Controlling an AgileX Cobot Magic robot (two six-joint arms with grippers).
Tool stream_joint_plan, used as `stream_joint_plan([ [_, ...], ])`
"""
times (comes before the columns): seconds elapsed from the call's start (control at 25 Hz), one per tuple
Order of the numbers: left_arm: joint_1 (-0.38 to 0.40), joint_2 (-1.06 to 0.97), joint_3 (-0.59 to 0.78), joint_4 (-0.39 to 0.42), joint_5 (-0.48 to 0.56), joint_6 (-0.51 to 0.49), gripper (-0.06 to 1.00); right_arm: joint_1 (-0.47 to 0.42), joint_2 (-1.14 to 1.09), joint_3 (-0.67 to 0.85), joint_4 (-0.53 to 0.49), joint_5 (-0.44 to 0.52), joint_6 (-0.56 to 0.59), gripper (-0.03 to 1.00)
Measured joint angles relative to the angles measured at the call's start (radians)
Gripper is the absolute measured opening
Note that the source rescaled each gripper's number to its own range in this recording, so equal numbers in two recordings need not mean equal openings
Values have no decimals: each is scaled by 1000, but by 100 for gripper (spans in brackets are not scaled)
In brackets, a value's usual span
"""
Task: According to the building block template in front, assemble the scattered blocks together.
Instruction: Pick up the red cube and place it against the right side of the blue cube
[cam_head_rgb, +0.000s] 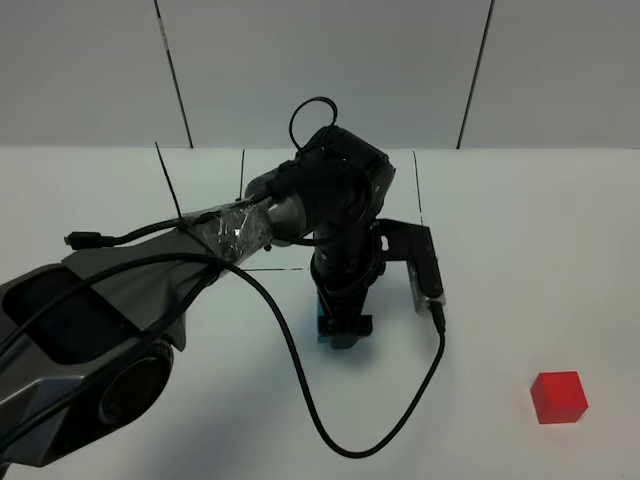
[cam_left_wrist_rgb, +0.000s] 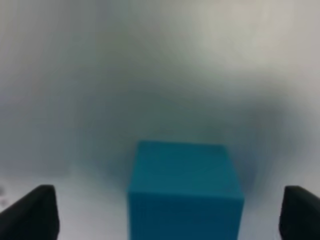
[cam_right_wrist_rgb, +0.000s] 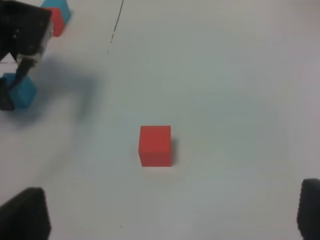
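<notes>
The cyan-blue cube (cam_head_rgb: 322, 327) rests on the white table, mostly covered by my left gripper (cam_head_rgb: 343, 330), which points straight down over it. In the left wrist view the cube (cam_left_wrist_rgb: 185, 192) sits between the two dark fingertips (cam_left_wrist_rgb: 30, 212) with a gap on each side, so the left gripper (cam_left_wrist_rgb: 165, 215) is open. The red cube (cam_head_rgb: 558, 397) lies alone at the front right. The right wrist view shows it (cam_right_wrist_rgb: 155, 145) ahead of my open right gripper (cam_right_wrist_rgb: 167, 215), well apart from it. The template (cam_right_wrist_rgb: 56, 15) shows only partly, as a red and blue corner.
Thin black lines (cam_head_rgb: 243, 175) are drawn on the table behind the left arm. A black cable (cam_head_rgb: 300, 400) loops from the arm over the table in front. The left arm's wrist (cam_right_wrist_rgb: 22, 35) and the cyan cube (cam_right_wrist_rgb: 20, 91) show in the right wrist view.
</notes>
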Motion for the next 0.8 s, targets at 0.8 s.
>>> stream_joint_plan([
  [0.8,426,-498,316,-55,1,-370,94,0,0,0,0,0,0,100],
])
